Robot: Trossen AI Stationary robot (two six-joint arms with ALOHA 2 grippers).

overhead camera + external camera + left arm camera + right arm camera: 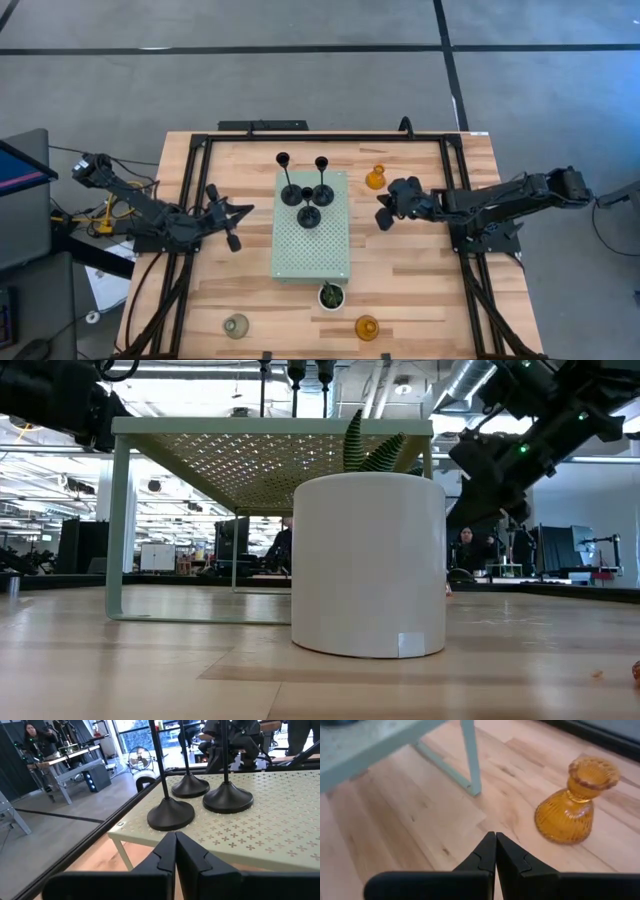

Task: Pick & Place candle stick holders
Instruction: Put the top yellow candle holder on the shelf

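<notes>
Three black candle stick holders (309, 212) stand by their round bases on the pale green perforated board (312, 255); their bases also show in the left wrist view (171, 814). An amber glass holder (375, 178) stands upright on the table right of the board, and it shows in the right wrist view (572, 805). A second amber holder (366, 327) and a clear-grey glass one (236, 325) stand near the near edge. My left gripper (235, 215) is shut and empty, left of the board (175, 837). My right gripper (383, 210) is shut and empty, just near of the far amber holder (495, 837).
A small green plant in a pot (331, 294) stands at the board's near edge and fills the middle of the low view (368, 565). The board stands raised on thin legs (472, 760). Bare wood lies on both sides of the board.
</notes>
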